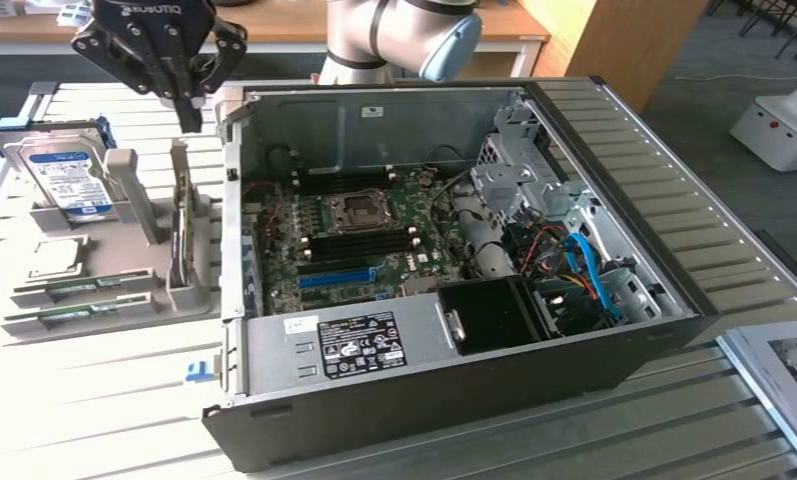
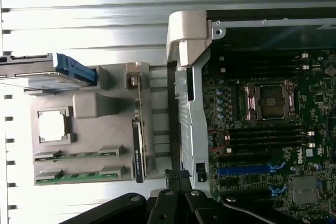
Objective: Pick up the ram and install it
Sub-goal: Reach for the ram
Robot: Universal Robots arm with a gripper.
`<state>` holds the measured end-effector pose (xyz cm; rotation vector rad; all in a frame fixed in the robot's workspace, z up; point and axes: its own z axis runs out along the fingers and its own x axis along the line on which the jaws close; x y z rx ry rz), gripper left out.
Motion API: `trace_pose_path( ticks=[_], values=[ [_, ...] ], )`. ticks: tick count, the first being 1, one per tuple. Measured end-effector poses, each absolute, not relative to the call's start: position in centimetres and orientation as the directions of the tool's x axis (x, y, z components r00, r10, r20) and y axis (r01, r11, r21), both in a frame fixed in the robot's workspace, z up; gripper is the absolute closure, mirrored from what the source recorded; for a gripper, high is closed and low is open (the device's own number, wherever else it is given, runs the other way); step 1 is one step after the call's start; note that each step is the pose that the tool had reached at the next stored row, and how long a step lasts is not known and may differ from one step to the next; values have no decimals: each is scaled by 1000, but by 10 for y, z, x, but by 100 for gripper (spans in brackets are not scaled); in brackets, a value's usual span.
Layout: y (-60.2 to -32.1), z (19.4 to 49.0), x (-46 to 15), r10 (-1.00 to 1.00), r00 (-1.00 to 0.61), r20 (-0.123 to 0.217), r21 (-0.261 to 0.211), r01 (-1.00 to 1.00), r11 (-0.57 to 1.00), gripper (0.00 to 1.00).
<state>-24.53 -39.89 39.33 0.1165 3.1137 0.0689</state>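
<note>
Two ram sticks, thin green boards, lie side by side in the grey holder (image 1: 145, 290) on the exterior view's left: one ram stick (image 1: 81, 288) and a second (image 1: 75, 312). The wrist view shows the same pair, one ram stick (image 2: 79, 155) beside the other (image 2: 79, 176). My gripper (image 1: 190, 118) hangs high above the holder's far end, close to the open computer case's wall. Its fingers are shut with nothing between them. In the wrist view the closed fingertips (image 2: 177, 178) point down at the gap between holder and case.
The open computer case (image 1: 638, 330) lies on its side with the motherboard (image 1: 358, 250) exposed, showing black memory slots, a processor socket (image 1: 361, 208) and a blue slot (image 1: 334, 276). The holder also carries a hard drive (image 1: 65, 175), a silver processor chip (image 1: 54, 258) and an upright card (image 1: 178, 240).
</note>
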Motion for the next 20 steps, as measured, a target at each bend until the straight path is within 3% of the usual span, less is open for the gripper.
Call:
trace_pose_path(
  ticks=[20],
  values=[
    [-399,393,-284,75,-997,-23,45,74,996,90]
  ],
)
